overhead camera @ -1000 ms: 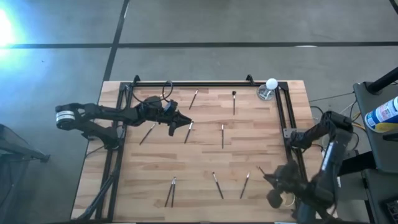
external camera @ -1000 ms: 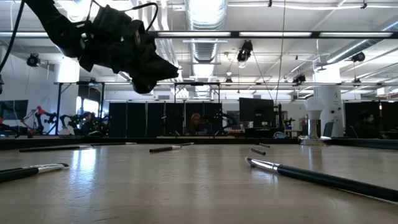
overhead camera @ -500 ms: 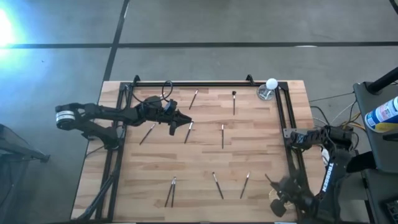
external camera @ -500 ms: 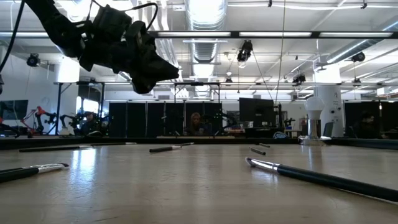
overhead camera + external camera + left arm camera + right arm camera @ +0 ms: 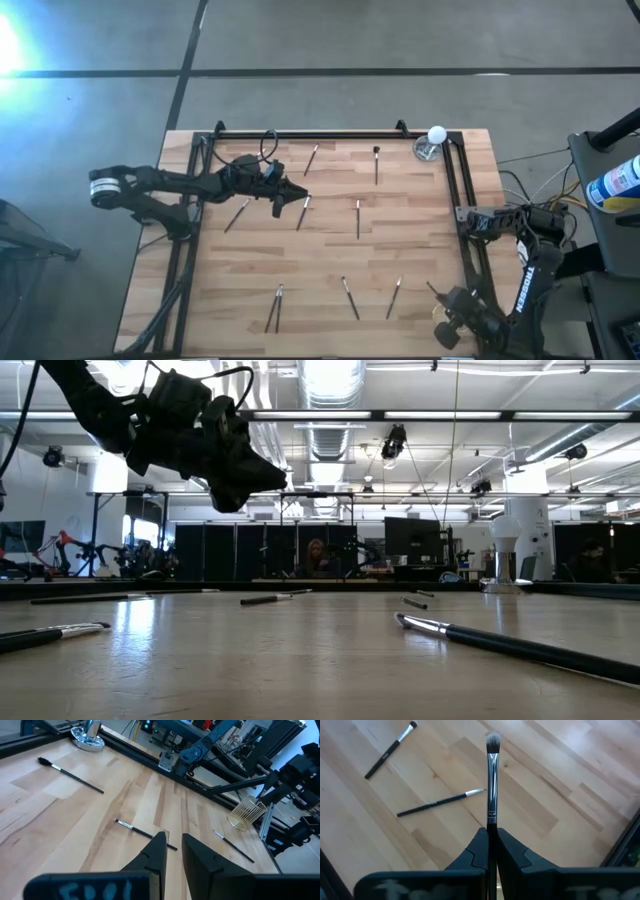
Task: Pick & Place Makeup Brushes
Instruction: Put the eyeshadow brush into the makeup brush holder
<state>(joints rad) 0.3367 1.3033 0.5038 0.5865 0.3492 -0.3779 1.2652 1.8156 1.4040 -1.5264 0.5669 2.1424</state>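
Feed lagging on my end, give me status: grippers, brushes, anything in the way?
Right gripper shut on a makeup brush, near table corner. Left gripper empty, slightly open, above the loose brushes. Nothing blocking.

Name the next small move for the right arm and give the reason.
Probably carry the brush toward the wire basket just inside the table's right rail. The right gripper is shut on its handle, bristles pointing outward, above the table's right front corner.
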